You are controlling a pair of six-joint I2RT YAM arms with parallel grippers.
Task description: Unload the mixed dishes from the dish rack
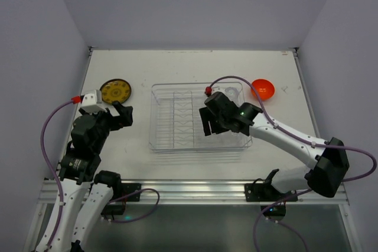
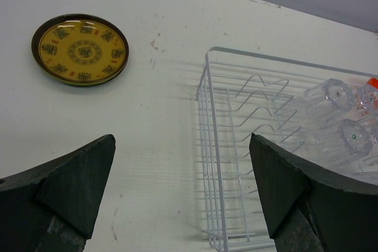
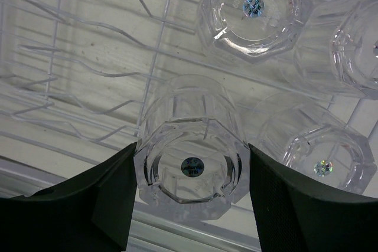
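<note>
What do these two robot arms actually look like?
The left arm and right arm are white links with chunky black joints. A lilac cable with a red plug loops along each. The left gripper and right gripper have dark wedge-shaped fingers. A green light glows on the right.

Bright even light, soft shadows, glints on glass cups [image 3: 254, 10].

Yellow plate [image 1: 115, 91] flat left of clear dish rack [image 1: 155, 116], orange bowl [image 1: 263, 88] right of it, glass cups [image 3: 189, 163] inverted inside rack.
</note>
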